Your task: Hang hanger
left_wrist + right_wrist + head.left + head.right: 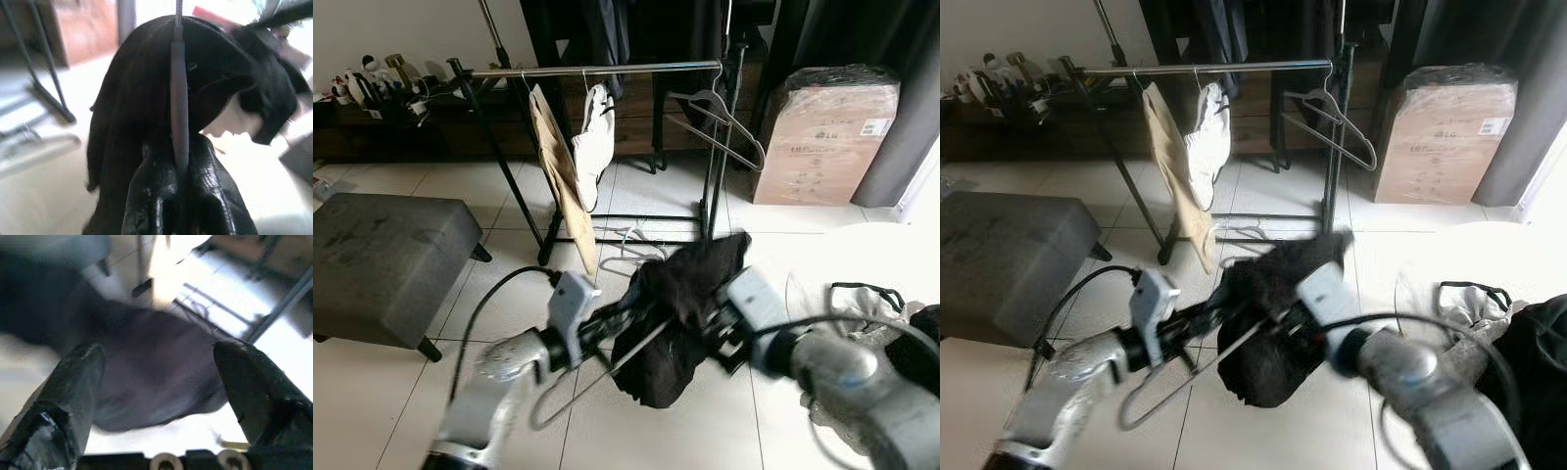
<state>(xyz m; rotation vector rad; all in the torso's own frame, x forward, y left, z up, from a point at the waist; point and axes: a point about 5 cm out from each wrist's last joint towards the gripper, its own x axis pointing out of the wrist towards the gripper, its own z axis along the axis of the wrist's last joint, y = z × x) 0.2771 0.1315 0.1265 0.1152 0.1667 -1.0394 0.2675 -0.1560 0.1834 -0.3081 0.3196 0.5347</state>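
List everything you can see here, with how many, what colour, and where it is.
Clothes rack: one, metal, ahead.
Tan garment: one, hanging on rack.
White garment: one, hanging beside it.
Empty hanger: one, grey, rack's right end.
Cardboard box: one, brown, right of rack.
Ottoman: one, grey, left.
Black garment: one, on a held hanger.
Left claw: shut on the hanger.
Right claw: open, near the black garment.

Grey wire hanger [597,377] tilted, black garment [680,313] draped over it.
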